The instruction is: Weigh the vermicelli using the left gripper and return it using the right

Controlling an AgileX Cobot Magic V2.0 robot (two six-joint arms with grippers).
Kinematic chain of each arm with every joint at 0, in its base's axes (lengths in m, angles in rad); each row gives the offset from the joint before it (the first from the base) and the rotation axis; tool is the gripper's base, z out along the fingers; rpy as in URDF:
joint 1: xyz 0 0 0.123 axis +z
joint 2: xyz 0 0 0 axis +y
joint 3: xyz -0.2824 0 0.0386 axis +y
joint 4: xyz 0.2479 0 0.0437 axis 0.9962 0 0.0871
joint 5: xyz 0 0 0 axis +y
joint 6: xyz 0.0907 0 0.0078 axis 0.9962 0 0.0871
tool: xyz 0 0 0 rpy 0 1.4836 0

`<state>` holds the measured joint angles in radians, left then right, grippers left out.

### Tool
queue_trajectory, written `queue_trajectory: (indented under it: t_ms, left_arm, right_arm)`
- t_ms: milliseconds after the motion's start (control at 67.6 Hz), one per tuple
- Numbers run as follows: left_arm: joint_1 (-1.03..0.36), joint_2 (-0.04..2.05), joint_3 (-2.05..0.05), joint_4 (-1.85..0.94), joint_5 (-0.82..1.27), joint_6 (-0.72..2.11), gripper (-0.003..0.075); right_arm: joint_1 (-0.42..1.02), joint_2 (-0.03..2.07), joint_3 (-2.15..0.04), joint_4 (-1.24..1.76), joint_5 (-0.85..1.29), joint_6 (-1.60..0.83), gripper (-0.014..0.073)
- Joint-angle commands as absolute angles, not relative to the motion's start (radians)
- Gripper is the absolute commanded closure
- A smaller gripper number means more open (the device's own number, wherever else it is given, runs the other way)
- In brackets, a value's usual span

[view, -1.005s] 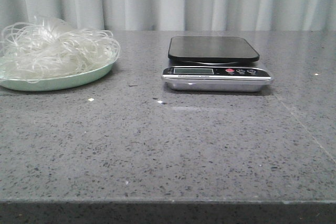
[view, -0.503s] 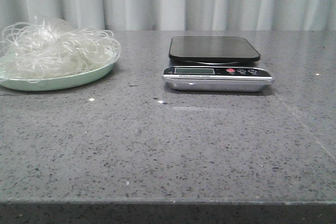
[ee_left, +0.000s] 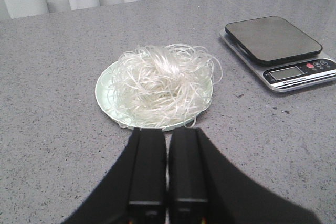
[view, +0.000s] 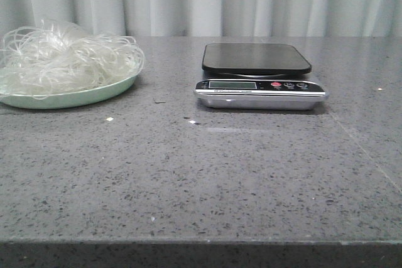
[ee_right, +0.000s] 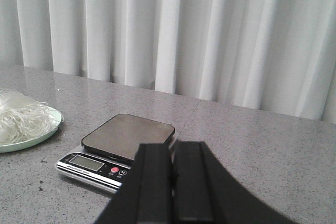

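So here's where we're at: the vermicelli (ee_left: 163, 87) is piled in a fluffy heap on the pale green plate (ee_left: 105, 98), and that plate sits well to the left of the kitchen scale (view: 259, 75) on the grey speckled table (view: 201, 180). Nothing is on the scale's black platform (view: 256, 58), so we'd say the weighing hasn't started.

The relation that matters for the grab: in the left wrist view, the left claw (ee_left: 167, 169) is pointed straight at the plate, with the noodle heap dead ahead of its fingertips and just beyond them, not touching. Its two fingers are pressed together, no gap we can see, so we figure it needs to spread before it goes down into the tangle. The heap is roughly round, so no long axis to line up with.

The right claw (ee_right: 170, 182) is also pressed together and faces the scale, which sits right in front of it, with the plate far off to the scale's left. So the left arm is clearly the nearer one to the vermicelli, which fits the job.
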<state>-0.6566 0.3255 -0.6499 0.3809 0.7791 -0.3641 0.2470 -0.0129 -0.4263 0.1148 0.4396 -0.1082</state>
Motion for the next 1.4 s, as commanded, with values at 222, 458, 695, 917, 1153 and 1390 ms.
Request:
queue_trajectory:
  t_ms: [222,458,695,917,1153,1390]
  left_arm:
    - [-0.518,0.286,-0.531,0.342,0.494,-0.190,0.0586]
    - [-0.096,0.107,-0.246,0.011,0.168,0.000,0.0586]
    - [0.060,-0.022,-0.031,0.000,0.016,0.000,0.0586]
    - [-0.055,-0.025,0.011,0.000,-0.028,0.036,0.0586]
    - [-0.050,-0.025,0.011,-0.016,-0.028,0.057,0.0586]
    - [-0.002,-0.025,0.011,-0.021,-0.022,0.050,0.0586]
  right_arm:
    - [0.243,-0.008,-0.449,0.109,0.356,-0.113,0.0451]
    - [0.243,-0.008,-0.449,0.109,0.356,-0.113,0.0451]
    - [0.243,-0.008,-0.449,0.109,0.358,-0.113,0.0451]
    - [0.243,-0.008,-0.449,0.109,0.358,-0.113,0.0451]
    - [0.243,-0.008,-0.449,0.109,0.358,-0.113,0.0451]
    - [0.243,-0.008,-0.449,0.109,0.358,-0.113,0.0451]
